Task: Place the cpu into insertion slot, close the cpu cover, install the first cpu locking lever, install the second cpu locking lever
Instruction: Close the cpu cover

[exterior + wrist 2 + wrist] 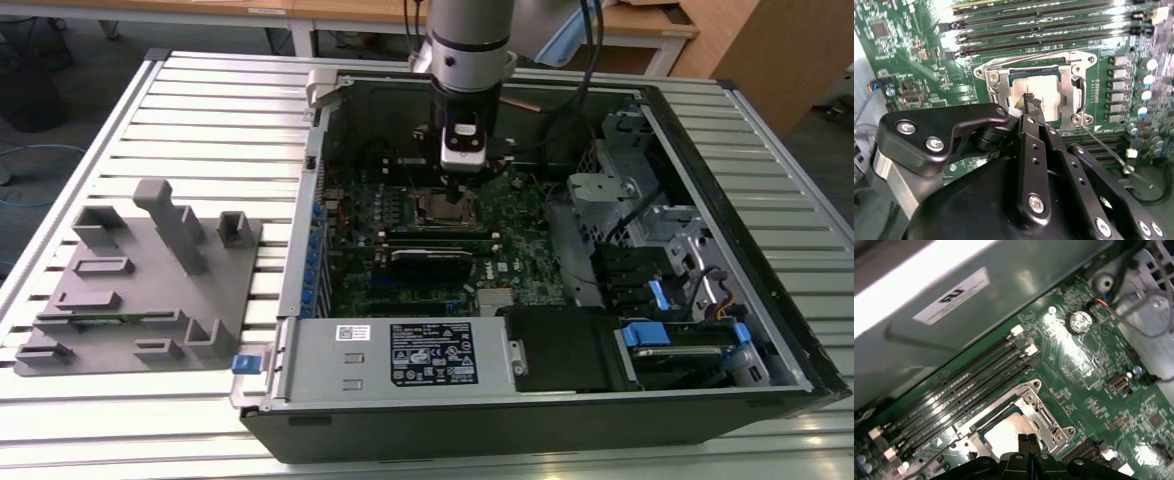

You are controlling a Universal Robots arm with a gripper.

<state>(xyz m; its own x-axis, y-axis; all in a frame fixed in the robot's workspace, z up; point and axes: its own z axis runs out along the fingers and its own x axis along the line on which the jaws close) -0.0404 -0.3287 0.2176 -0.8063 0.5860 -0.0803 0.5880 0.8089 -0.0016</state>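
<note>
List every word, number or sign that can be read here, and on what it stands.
Black label on the grey metal box, exterior view: too small to read.
White sticker beside it: too small.
White label on the case wall, first wrist view: blurred.
"DELL" on the motherboard, exterior view, can be quoted.

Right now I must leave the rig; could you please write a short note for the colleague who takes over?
Gripper: shut, holds nothing, tips just above the cpu.
Done: cpu sits in the insertion slot; cpu cover lies down around it.
Left: one wire lever stands free beside the socket, not latched; whether the other is latched I cannot tell.
</note>
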